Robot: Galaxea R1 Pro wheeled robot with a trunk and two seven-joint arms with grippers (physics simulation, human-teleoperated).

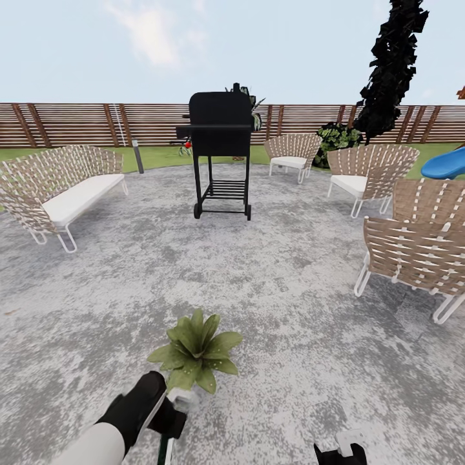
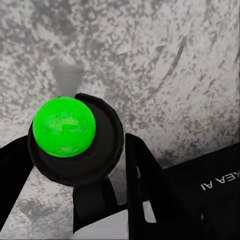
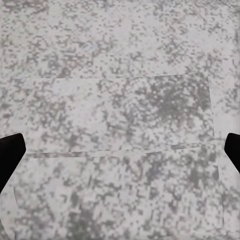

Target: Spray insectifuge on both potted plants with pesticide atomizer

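One potted plant [image 1: 196, 350] sits just ahead of your left gripper [image 1: 173, 413], fingers clamped on the spray bottle [image 2: 75, 140]; your right gripper [image 3: 120, 155] gapes, empty.

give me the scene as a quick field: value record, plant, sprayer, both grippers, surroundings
setting: round grey stone patio, wooden fence behind
potted plant: one green rosette on the patio, just ahead of the left arm
pesticide atomizer: held in the left gripper, a bright green ball on it
insectifuge: pale specks on the plant's leaves
right gripper: fingers apart over bare stone
furniture: black grill, wicker bench, wicker chairs
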